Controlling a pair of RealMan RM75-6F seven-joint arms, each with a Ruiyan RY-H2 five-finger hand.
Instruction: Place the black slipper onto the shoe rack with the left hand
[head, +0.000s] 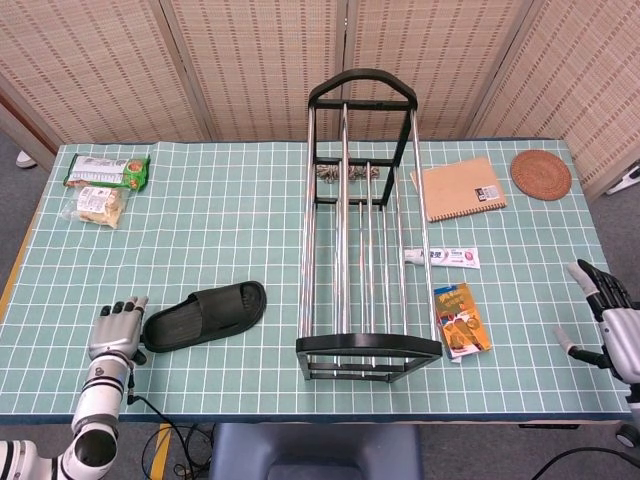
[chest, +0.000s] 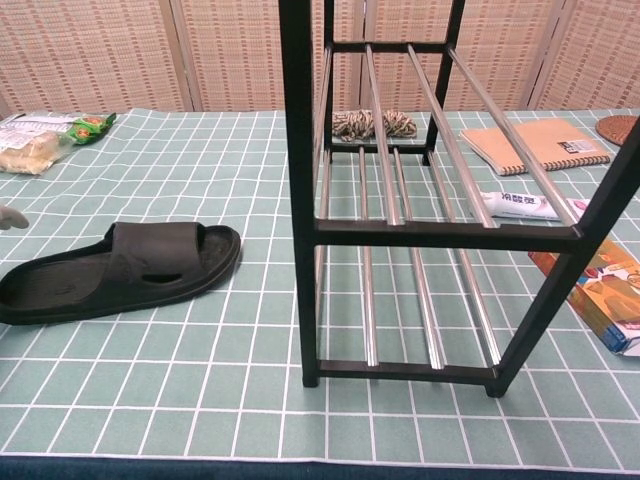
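Note:
The black slipper (head: 205, 315) lies flat on the green checked table, left of the shoe rack (head: 365, 215); the chest view shows the slipper (chest: 115, 272) at lower left and the rack (chest: 420, 200) filling the middle. My left hand (head: 117, 330) sits just left of the slipper's heel, fingers apart and pointing away from me, holding nothing. A fingertip of the left hand (chest: 12, 217) shows at the chest view's left edge. My right hand (head: 608, 318) hovers at the table's right edge, fingers spread, empty.
Snack packets (head: 100, 185) lie at the far left. A notebook (head: 462, 187), a round coaster (head: 541, 174), a toothpaste tube (head: 442, 257) and an orange packet (head: 461, 320) lie right of the rack. A coil of rope (head: 348, 175) sits behind it.

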